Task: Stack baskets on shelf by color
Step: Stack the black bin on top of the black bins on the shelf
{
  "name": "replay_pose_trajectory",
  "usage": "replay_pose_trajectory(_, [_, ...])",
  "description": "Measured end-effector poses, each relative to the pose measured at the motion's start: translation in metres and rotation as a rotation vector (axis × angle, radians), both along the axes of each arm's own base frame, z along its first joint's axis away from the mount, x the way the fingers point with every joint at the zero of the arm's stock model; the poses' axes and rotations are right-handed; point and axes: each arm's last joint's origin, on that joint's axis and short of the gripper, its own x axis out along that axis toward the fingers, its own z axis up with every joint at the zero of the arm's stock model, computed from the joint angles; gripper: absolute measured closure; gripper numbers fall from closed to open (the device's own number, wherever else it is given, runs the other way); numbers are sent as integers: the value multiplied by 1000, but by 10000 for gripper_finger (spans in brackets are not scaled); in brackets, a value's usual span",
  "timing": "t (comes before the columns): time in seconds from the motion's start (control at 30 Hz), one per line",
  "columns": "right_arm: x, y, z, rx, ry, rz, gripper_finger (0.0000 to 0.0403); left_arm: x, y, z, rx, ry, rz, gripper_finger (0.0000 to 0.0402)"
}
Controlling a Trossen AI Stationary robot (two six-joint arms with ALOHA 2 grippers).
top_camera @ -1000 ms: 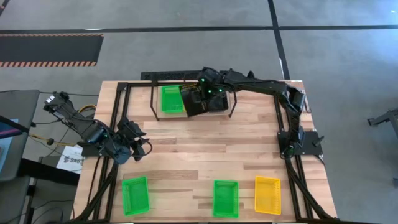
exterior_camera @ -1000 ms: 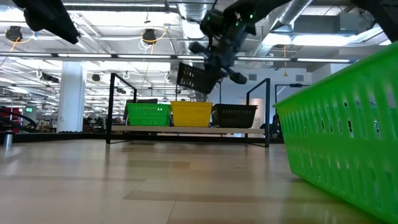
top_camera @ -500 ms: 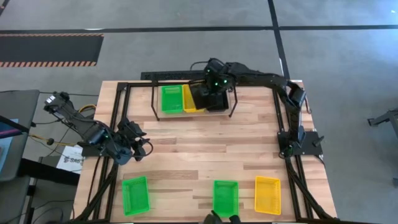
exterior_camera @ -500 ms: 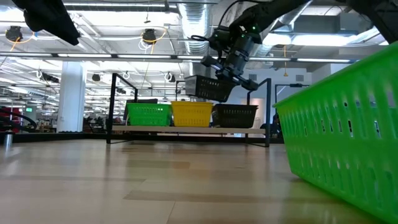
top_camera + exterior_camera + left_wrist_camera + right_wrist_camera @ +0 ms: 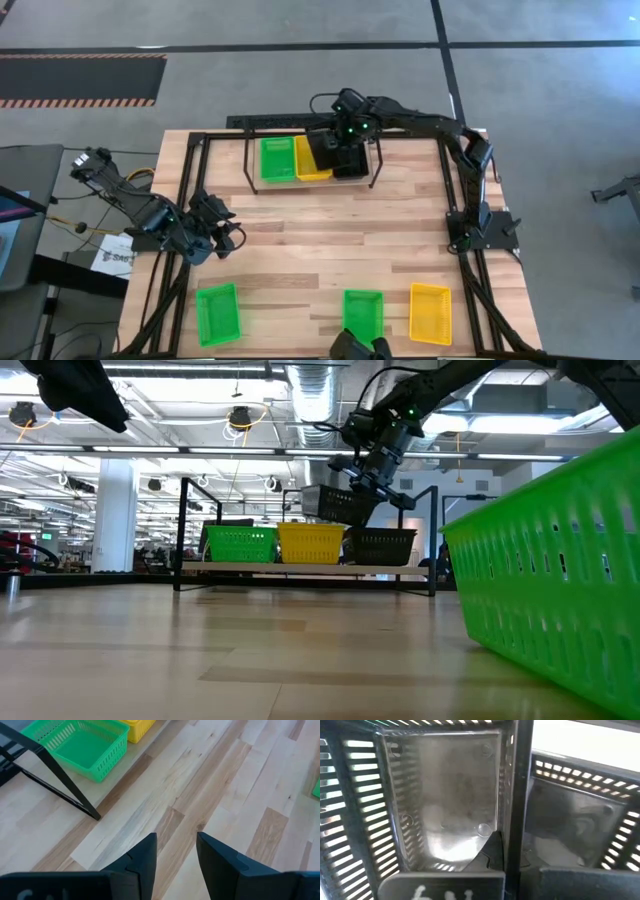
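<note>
Stacking by colour, partly complete. The right gripper (image 5: 375,460) is reaching over the far edge of the table, its fingers closed on the rim of a black basket (image 5: 335,505), and is holding it in the air just above a second black basket (image 5: 380,546) that is sitting at the right end of the shelf (image 5: 300,568); the carried basket is lying a little left of that one, partly over the middle slot, and is not yet nested. In the right wrist view the held basket's wall is running between the fingers, with the lower black basket visible beside and beyond it. On the shelf, a green basket (image 5: 277,158) is occupying the left slot and a yellow basket (image 5: 310,162) the middle slot. Three baskets are waiting along the near edge of the table: a green one at the left (image 5: 217,313), a green one near the centre (image 5: 362,316) and a yellow one at the right (image 5: 430,312). The left gripper (image 5: 222,232) is idling over the left side of the table, fingers apart and holding nothing. Judged remaining: seating the black basket, then carrying two green and one yellow to their matching stacks.
</note>
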Motion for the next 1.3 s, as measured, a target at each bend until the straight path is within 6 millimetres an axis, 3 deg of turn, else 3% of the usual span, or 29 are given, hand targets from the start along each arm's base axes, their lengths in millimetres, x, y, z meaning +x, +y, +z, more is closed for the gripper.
replay_pose_trajectory(0.3, [-2,1,-19,32,-1,-14,403,0,0,0,-11,-7,13,276])
replay_pose_trajectory(0.8, [-7,6,-5,34,-29,3,403,0,0,0,-13,-8,16,276])
replay_pose_trajectory(1.3, [-18,11,-4,46,71,-19,403,0,0,0,-10,-5,12,276])
